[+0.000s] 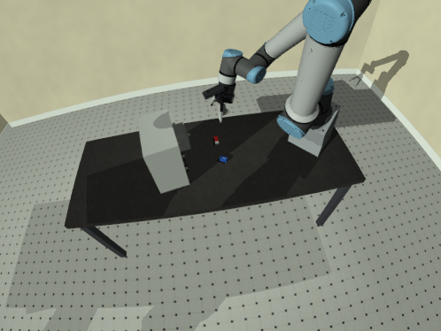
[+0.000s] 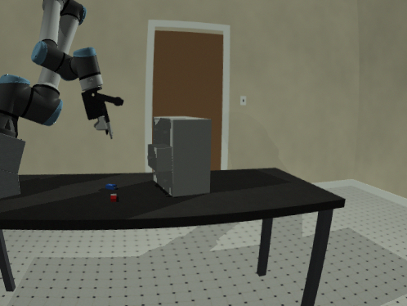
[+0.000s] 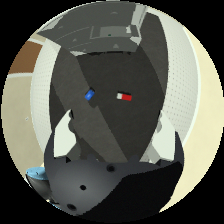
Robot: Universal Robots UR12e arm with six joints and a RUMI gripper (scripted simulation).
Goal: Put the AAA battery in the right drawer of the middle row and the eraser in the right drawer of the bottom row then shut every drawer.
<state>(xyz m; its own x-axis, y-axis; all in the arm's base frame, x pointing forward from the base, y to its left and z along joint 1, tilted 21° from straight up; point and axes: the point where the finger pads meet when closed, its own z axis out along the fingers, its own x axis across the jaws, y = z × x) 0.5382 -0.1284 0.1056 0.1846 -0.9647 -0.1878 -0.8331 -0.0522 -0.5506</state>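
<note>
The grey chest (image 1: 164, 152) stands upright on the black table, its drawer face turned toward the arm's base. It also shows in the exterior view (image 2: 181, 155) and at the top of the wrist view (image 3: 107, 30). The drawer fronts look slightly uneven; I cannot tell if any is pulled out. The red and white AAA battery (image 1: 216, 141) (image 2: 114, 198) (image 3: 124, 96) lies on the table in front of the chest. The blue eraser (image 1: 223, 158) (image 2: 111, 186) (image 3: 90, 95) lies close beside it. My gripper (image 1: 220, 112) (image 2: 107, 128) (image 3: 115, 110) is open and empty, pointing down, high above the table near the battery.
The arm's grey base block (image 1: 312, 133) stands on the table's right end. A brown door (image 2: 188, 98) is in the wall behind the chest.
</note>
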